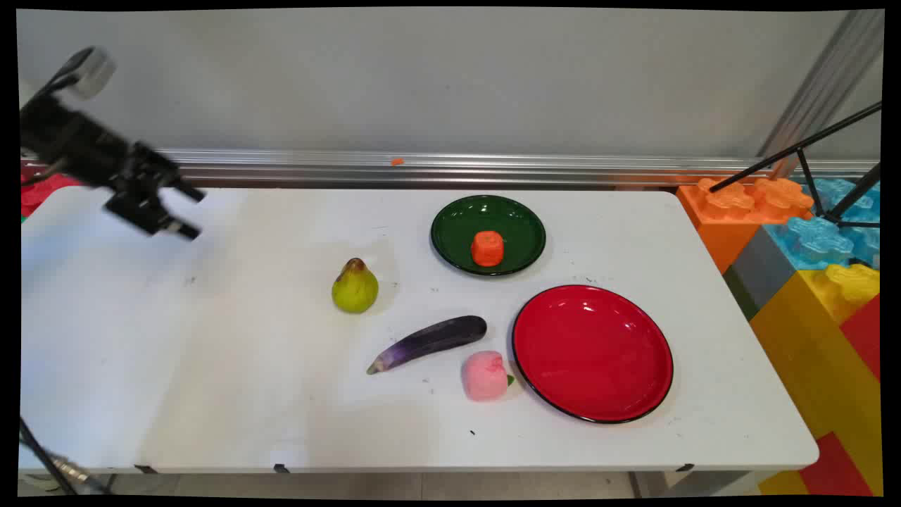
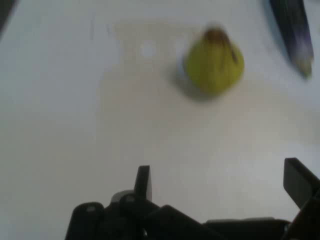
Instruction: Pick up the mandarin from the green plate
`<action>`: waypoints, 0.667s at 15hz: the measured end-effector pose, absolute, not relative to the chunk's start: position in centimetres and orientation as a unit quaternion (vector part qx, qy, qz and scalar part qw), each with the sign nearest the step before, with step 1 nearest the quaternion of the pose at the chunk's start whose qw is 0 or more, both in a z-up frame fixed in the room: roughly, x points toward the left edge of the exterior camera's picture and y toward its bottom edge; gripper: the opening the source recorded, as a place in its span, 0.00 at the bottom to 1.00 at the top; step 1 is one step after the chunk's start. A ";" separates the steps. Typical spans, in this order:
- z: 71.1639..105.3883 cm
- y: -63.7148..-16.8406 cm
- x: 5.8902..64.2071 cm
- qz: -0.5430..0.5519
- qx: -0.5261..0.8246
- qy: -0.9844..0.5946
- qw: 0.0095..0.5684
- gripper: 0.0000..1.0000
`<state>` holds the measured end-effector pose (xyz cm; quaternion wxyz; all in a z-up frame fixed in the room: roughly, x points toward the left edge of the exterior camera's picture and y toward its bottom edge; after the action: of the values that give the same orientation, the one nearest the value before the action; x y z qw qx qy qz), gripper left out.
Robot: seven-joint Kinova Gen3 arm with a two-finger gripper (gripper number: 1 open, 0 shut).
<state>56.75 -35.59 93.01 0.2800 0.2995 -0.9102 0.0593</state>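
Gripper [image 1: 184, 211] wide open, holding nothing, above the desk's [image 1: 211, 394] far left.
Nearest is the pear [image 1: 355, 286], yellow-green with a brown top, upright mid-desk, left of the eggplant [image 1: 429, 342].

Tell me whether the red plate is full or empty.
Empty. The red plate shows only its bare glossy surface in the main view; the pink peach lies on the table beside its left rim, not on it.

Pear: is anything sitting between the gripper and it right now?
Nothing visible. The gripper, open and empty, is raised over the table's left side; only bare tabletop lies between it and the pear. The eggplant lies beyond the pear.
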 end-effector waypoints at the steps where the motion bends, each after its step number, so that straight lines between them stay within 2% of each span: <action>1: 93.4 -36.6 55.6 0.064 0.302 -0.906 0.291 1.00; 5: 94.7 -40.9 50.5 0.081 0.311 -0.891 0.321 1.00; 10: 94.7 -45.8 44.4 0.092 0.331 -0.876 0.339 1.00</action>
<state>44.42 -45.81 94.74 0.3392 0.3313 -0.8756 0.0918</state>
